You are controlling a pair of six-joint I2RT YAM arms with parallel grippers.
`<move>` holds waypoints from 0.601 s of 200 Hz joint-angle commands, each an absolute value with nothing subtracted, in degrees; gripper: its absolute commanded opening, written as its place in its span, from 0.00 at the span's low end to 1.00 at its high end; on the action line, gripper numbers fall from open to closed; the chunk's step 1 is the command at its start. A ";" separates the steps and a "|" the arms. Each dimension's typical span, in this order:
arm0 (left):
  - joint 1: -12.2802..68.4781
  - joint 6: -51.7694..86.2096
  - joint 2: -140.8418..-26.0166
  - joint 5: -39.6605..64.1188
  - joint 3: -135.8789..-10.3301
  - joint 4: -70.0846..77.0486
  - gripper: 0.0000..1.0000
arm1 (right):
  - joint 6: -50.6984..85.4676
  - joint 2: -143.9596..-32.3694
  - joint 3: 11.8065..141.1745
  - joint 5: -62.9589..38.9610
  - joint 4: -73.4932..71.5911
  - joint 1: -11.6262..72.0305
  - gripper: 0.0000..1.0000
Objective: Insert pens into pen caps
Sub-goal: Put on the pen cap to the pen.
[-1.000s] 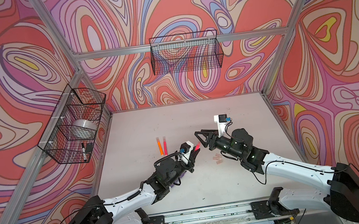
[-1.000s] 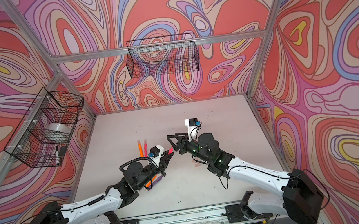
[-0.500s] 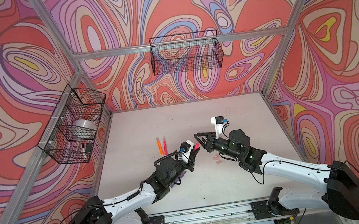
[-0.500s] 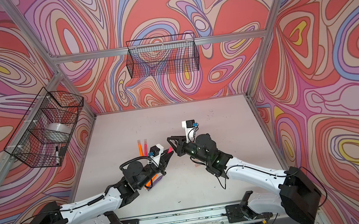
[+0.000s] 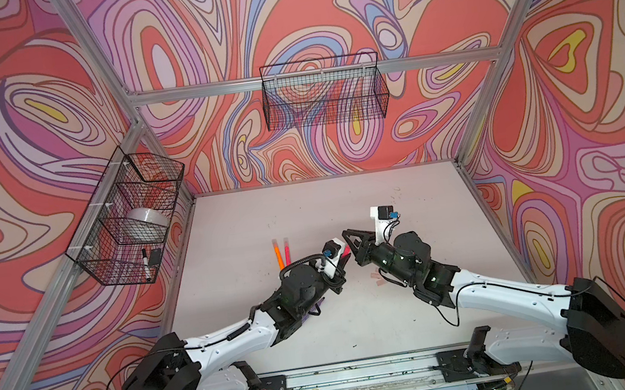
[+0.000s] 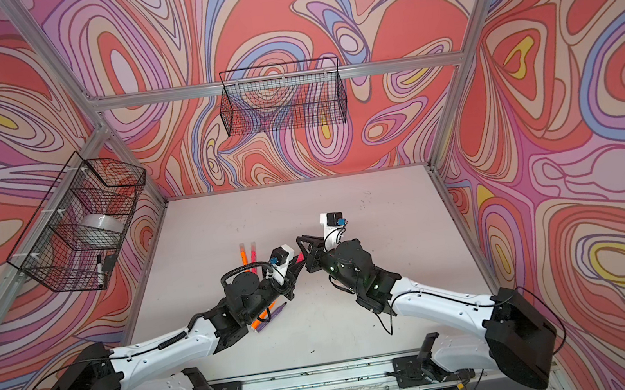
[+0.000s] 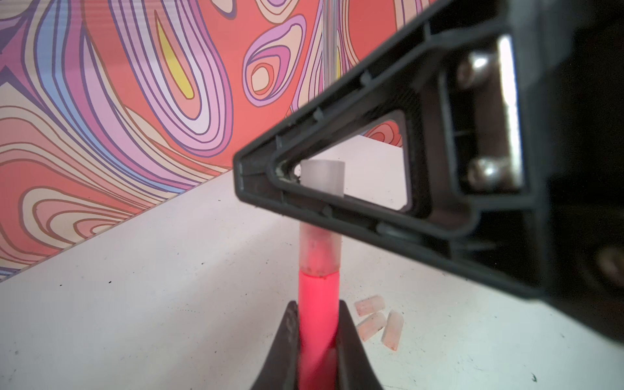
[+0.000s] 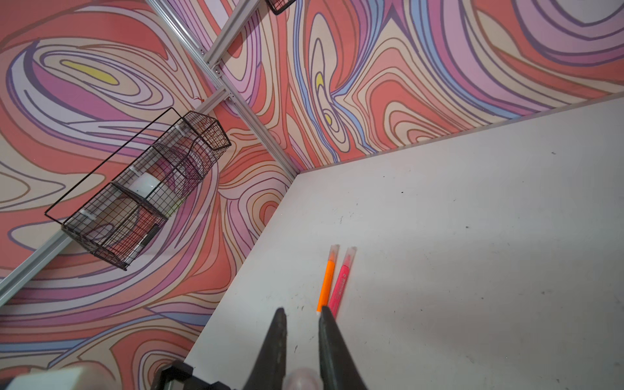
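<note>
Left end effector (image 7: 317, 312) clenches a hot pink pen (image 7: 317, 290); right end effector (image 8: 301, 314) grasps the translucent cap (image 7: 320, 248), seemingly seated on it.

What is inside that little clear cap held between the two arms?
The hot pink pen sits in the cap, tinting its lower part pink. The right fingers cover its middle, hiding the tip.

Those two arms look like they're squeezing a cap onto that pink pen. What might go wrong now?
1. The right end effector pinches the cap; a slightly crooked push may jam it or tilt the pink pen in the left end effector.
2. If the cap sits loosely, it may drop off on release.
</note>
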State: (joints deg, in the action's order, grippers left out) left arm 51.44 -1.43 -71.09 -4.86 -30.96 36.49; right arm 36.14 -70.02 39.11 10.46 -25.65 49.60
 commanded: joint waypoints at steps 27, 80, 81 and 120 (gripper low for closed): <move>50.96 -4.82 -70.38 -12.66 -38.46 38.04 0.00 | 40.31 -76.04 34.64 13.29 -28.43 58.85 0.00; 49.73 -3.23 -67.44 -13.00 -38.63 38.44 0.00 | 44.48 -79.99 33.13 15.10 -33.20 60.88 0.00; 49.65 -3.15 -67.34 -12.83 -38.69 38.38 0.00 | 44.48 -80.03 33.13 15.02 -33.39 60.90 0.00; 42.24 7.42 -65.38 -1.08 -38.49 37.14 0.00 | 42.73 -81.76 31.14 9.86 -42.07 61.17 0.00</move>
State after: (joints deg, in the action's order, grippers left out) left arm 48.18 -1.34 -68.66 -2.59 -32.75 24.01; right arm 41.63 -79.72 34.76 24.40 -43.94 55.96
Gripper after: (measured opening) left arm 0.160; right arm 0.153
